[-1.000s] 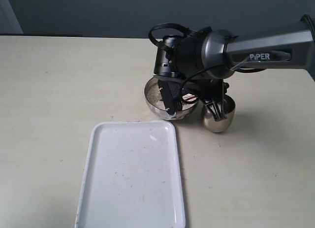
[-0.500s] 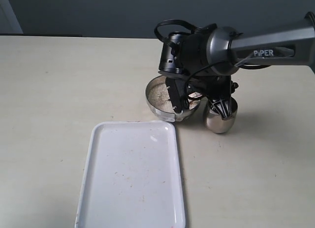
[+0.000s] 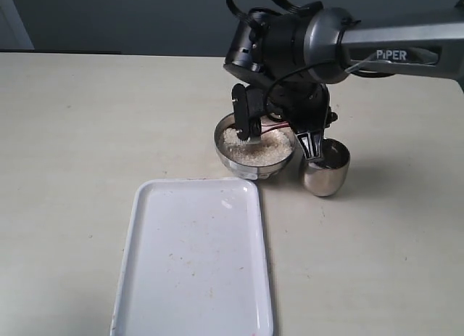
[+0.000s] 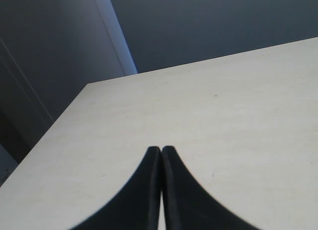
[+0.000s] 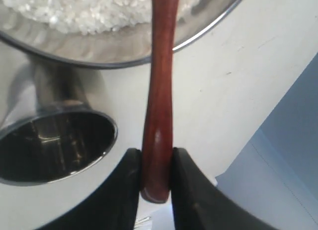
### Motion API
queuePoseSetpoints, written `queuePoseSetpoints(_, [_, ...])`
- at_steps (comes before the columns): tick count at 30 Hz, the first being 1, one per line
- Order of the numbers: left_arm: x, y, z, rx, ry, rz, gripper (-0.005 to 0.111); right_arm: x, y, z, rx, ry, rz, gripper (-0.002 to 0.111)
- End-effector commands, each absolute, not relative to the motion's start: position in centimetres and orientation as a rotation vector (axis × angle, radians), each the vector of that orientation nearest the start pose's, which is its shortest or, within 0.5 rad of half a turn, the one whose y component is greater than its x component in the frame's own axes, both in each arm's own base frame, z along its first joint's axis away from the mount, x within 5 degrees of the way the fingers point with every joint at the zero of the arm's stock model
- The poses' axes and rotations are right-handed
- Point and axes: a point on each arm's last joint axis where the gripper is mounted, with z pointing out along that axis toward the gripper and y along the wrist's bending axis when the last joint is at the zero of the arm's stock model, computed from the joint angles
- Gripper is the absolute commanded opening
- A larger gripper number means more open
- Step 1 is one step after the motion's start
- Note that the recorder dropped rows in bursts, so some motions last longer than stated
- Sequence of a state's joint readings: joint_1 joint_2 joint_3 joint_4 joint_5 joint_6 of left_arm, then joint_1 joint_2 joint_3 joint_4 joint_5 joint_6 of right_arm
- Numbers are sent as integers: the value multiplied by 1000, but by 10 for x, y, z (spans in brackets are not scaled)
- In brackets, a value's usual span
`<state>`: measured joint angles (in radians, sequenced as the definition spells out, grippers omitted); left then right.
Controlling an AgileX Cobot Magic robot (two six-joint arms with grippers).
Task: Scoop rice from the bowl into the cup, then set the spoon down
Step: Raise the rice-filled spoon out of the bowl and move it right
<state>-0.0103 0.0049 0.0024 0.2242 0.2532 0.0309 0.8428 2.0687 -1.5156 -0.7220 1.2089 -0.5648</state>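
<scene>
— Right gripper, item one: how was it entered?
— Pinched on the end of the spoon. One finger pressed on each side of the dark wooden handle.
— Item two, the spoon?
— Handle ran out from the fingers, past the cup and over the rim of the bowl. Scoop end hidden, so loaded or not could not be told.
— Cup?
— Steel, upright, just beside the bowl. No rice made out inside.
— Bowl?
— Steel, wider. Held the rice, a good heap of white grains.
— Farther from the hand?
— White tray on the table, on the bowl's camera side in the exterior view. Left gripper well above the table, fingers pressed together, holding nothing.
— Step in hand?
— Judged to be scooping: spoon at the bowl, nothing plainly delivered to the cup.
— Next move?
— Likely a level lift so the grains stayed on, a short carry across to the cup, then a tilt over its mouth. The mouth was narrow, so a spill was the risk.
</scene>
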Motion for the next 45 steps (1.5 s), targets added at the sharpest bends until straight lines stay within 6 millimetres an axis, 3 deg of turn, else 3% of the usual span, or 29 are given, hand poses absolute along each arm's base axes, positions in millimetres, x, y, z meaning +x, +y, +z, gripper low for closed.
queuePoseSetpoints(1, [55, 4, 192, 182, 1715, 217, 1, 315, 255, 191, -2218, 2024, -990, 0])
queuePoseSetpoints(10, [55, 4, 192, 182, 1715, 217, 1, 320, 243, 193, -2157, 2161, -857, 0])
queuePoseSetpoints(18, [55, 4, 192, 182, 1715, 217, 1, 315, 240, 217, -2093, 2157, -807, 0])
queuePoseSetpoints(23, [55, 4, 192, 182, 1715, 217, 1, 320, 223, 223, -1996, 2292, -653, 0])
queuePoseSetpoints(45, [55, 4, 192, 182, 1715, 217, 1, 316, 218, 244, -1928, 2289, -620, 0])
